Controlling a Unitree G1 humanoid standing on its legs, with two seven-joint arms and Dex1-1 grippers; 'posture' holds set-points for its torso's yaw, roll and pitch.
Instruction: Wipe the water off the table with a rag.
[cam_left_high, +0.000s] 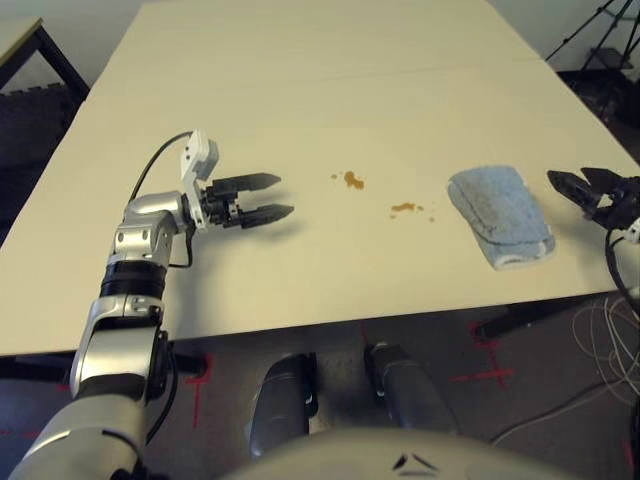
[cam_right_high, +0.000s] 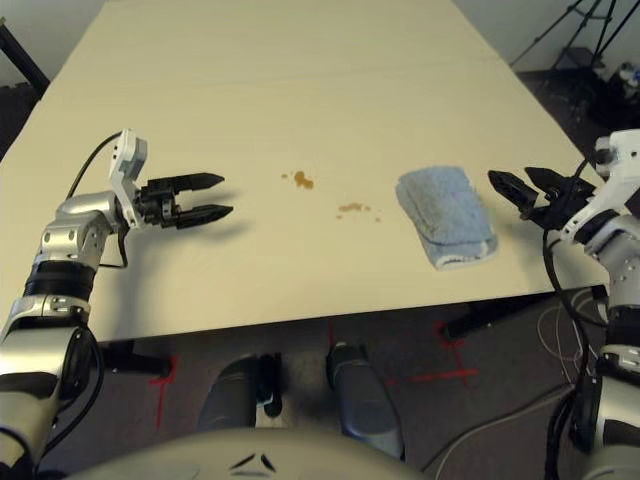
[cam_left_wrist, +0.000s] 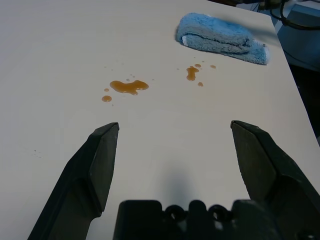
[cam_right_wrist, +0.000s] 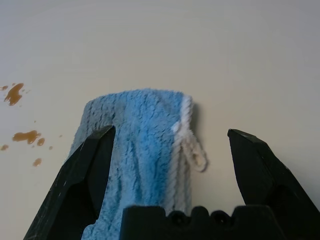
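The light blue rag (cam_left_high: 500, 214) lies folded on the pale table (cam_left_high: 320, 110), near its right front corner. Two small patches of brownish water (cam_left_high: 352, 180) (cam_left_high: 405, 209) sit left of the rag, near the table's middle. My right gripper (cam_right_high: 522, 185) hovers open just right of the rag, pointing at it; in the right wrist view the rag (cam_right_wrist: 142, 160) lies between its spread fingers (cam_right_wrist: 95, 165). My left gripper (cam_left_high: 272, 197) is open over the table's left part, pointing toward the water (cam_left_wrist: 128, 86) and holding nothing.
A thin seam crosses the far part of the table. A dark-framed smaller table (cam_left_high: 30, 45) stands at the far left. A tripod (cam_left_high: 600, 40) and cables (cam_left_high: 600, 340) lie off the table's right edge. Red tape marks show on the floor.
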